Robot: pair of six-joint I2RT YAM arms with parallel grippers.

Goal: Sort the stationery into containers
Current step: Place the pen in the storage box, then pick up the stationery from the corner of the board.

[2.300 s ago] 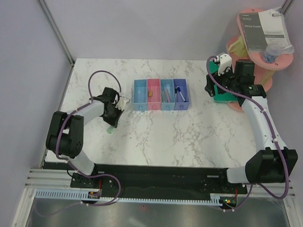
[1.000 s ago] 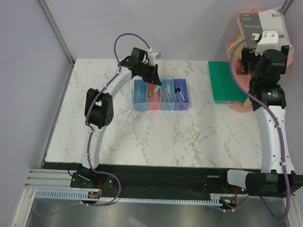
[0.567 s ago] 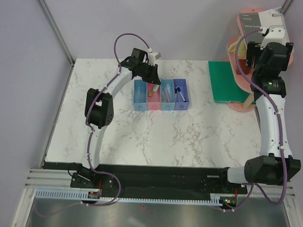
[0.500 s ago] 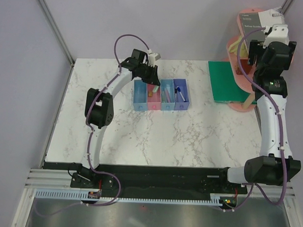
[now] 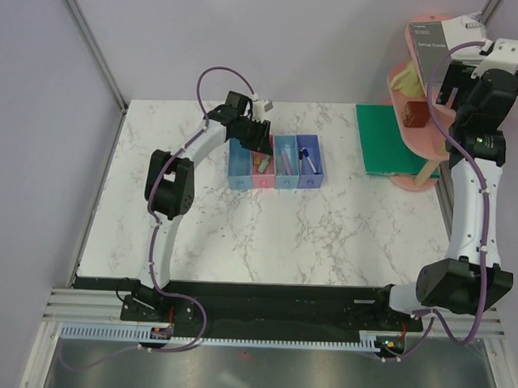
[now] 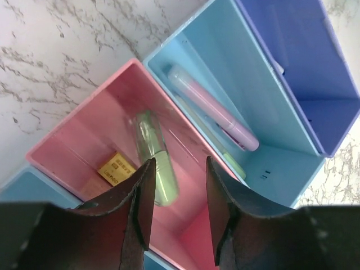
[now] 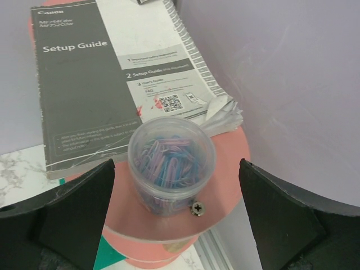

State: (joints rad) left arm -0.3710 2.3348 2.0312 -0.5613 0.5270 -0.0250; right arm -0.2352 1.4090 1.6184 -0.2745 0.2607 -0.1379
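The four joined bins sit mid-table: light blue (image 5: pixel 240 162), pink (image 5: pixel 261 170), light blue (image 5: pixel 285 161), dark blue (image 5: pixel 308 160). My left gripper (image 5: pixel 259 145) hangs open just above the pink bin (image 6: pixel 73 146), with nothing between its jaws (image 6: pixel 179 216). A pastel green marker (image 6: pixel 154 163) and a tiny tan block (image 6: pixel 115 167) lie in the pink bin. A pink marker (image 6: pixel 211 107) and a green one lie in the light blue bin (image 6: pixel 264 95) beside it. My right gripper (image 5: pixel 454 86) is wide open (image 7: pixel 177 225) over a clear jar of paper clips (image 7: pixel 171 160) on the shelf.
The pink tiered shelf (image 5: pixel 432 123) stands at the back right, with the Setup Guide booklet (image 7: pixel 95 79) on its top tier (image 7: pixel 225 185). A green mat (image 5: pixel 384 139) lies beside the shelf's foot. The wall is close behind the shelf.
My left arm carried a green marker from the table's left to the bins and let it go into the pink bin. My right arm rose from beside the shelf's middle tier to its top tier.
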